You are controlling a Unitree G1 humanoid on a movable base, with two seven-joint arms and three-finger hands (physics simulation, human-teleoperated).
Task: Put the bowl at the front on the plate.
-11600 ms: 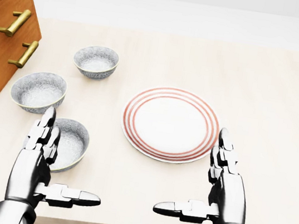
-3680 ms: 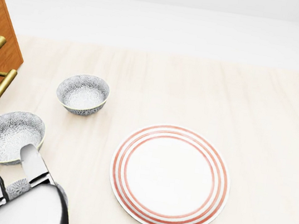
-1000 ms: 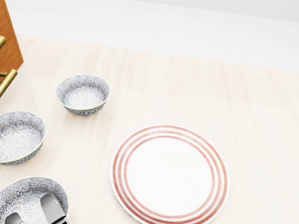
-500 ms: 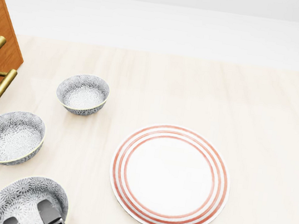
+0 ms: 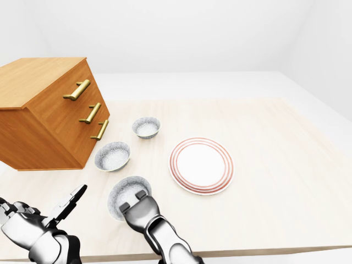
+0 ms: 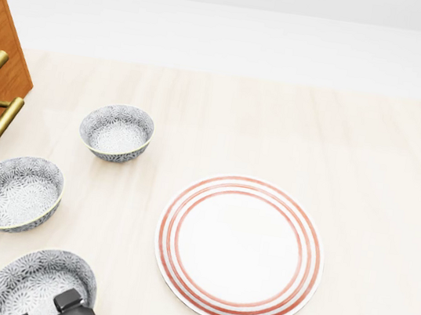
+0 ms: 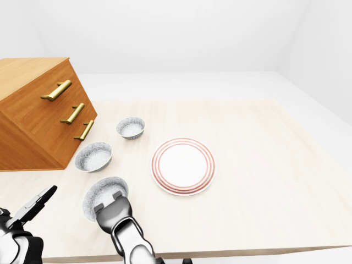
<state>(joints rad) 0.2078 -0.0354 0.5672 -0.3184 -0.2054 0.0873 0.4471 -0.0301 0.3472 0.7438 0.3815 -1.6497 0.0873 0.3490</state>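
Three grey patterned bowls stand in a row at the left of the head view. The front bowl [image 6: 31, 283] is the lowest of them and rests on the table. My right hand [image 5: 135, 201] reaches over its near rim, with fingertips [image 6: 68, 300] hooked inside the bowl, shut on the rim. The thumb is hidden. The white plate [image 6: 238, 249] with red rings lies to the bowl's right, bare. My left hand [image 5: 52, 217] hovers open at the bottom left of the left-eye view, apart from the bowl.
The middle bowl [image 6: 15, 192] and the far bowl [image 6: 116, 131] stand above the front one. A wooden drawer chest [image 5: 44, 115] with brass handles fills the left side. The table edge [image 5: 247, 254] runs along the bottom of the left-eye view.
In the head view the fingers inside the front bowl have slid down a little toward its near rim and still show at the bottom edge. Bowl, plate and camera have stayed put.
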